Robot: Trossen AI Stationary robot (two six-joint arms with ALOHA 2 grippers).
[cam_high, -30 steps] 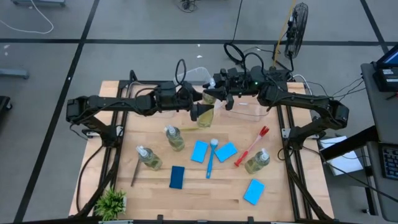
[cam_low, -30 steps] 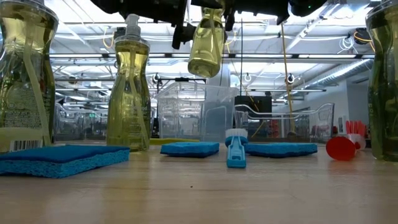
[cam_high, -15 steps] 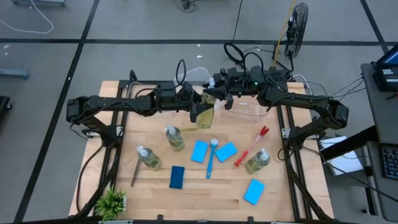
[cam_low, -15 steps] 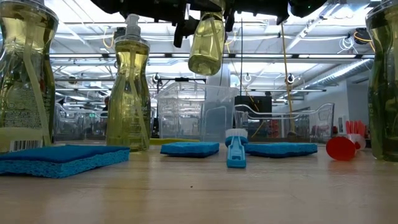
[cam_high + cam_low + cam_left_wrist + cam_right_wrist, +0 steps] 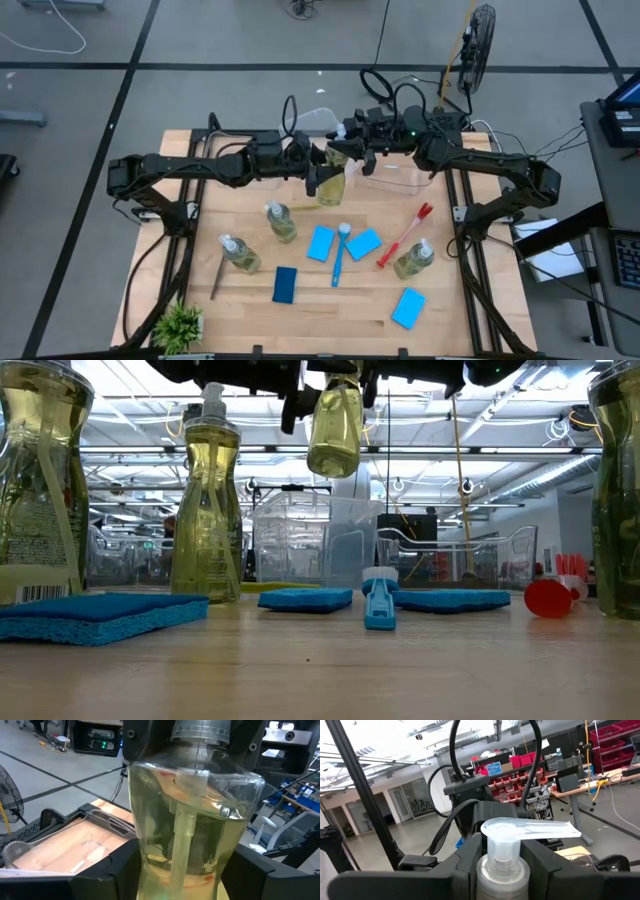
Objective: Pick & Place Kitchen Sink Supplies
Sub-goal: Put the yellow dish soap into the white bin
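Observation:
A clear bottle (image 5: 332, 188) of yellow-green liquid with a white pump top (image 5: 530, 830) hangs in the air over the far middle of the table, also seen in the low view (image 5: 335, 432). My left gripper (image 5: 320, 183) comes in from the left and is closing on its body. My right gripper (image 5: 346, 158) comes in from the right and is shut on its neck. On the table stand three more bottles (image 5: 280, 222), (image 5: 240, 253), (image 5: 413, 258). Among them lie several blue sponges (image 5: 320, 243), a blue brush (image 5: 340, 255), a red brush (image 5: 405, 235) and a dark brush (image 5: 217, 277). My left gripper is closing on the bottle's body (image 5: 142, 865) between its two fingers (image 5: 107, 872), one on each side, coming level from the table's left. The bottle stands about upright in the hold, clear of the table. My right gripper pinches the bottle's neck (image 5: 502, 870) just under the white pump top, one finger (image 5: 465, 862) on each side, coming about level from the table's right. The bottle hangs below the fingers, lifted clear.
A clear plastic bin (image 5: 395, 178) stands at the far edge under my right arm, and another (image 5: 255, 178) shows under my left arm. A small green plant (image 5: 180, 325) sits at the near left corner. Bare wood lies along the near edge.
My left gripper's fingers have come in from a wide gap and are closing on the body of the hanging bottle. Both arms have kept their places, and the bottle stays in the air.

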